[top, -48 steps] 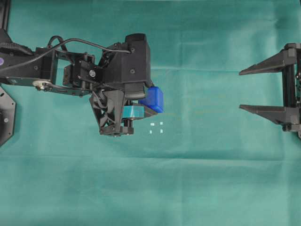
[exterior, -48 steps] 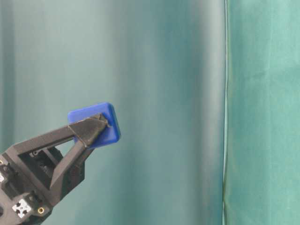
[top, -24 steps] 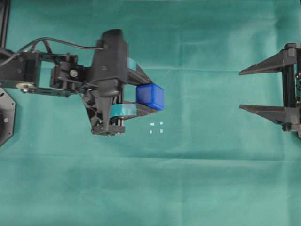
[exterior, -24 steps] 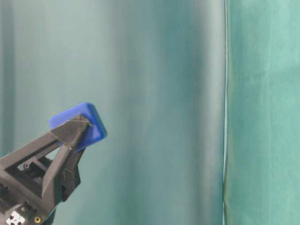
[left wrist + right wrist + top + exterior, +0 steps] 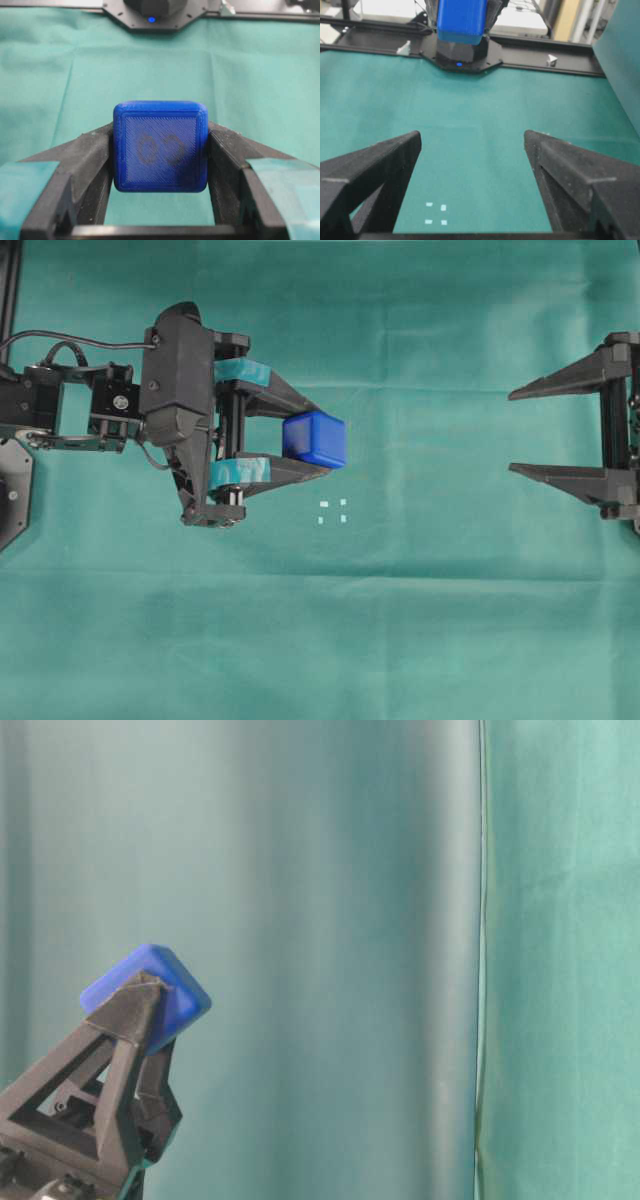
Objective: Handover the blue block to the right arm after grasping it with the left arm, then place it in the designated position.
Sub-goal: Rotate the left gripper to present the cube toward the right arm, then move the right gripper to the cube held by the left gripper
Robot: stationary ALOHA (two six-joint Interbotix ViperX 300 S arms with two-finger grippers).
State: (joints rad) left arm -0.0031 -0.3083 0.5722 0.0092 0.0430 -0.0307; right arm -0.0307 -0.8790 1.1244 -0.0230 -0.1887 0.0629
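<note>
Green cloth covers my whole workspace and hangs as a backdrop in the table-level view. I count one blue block, pinched between the two teal-taped fingers of the left gripper and lifted off the cloth. At its five o'clock, close by in the overhead view, sit the four white marks of the designated position. Out at three o'clock, well apart, my right gripper waits with both plain black fingers spread wide, holding nothing. Between the two grippers I see only bare cloth.
</note>
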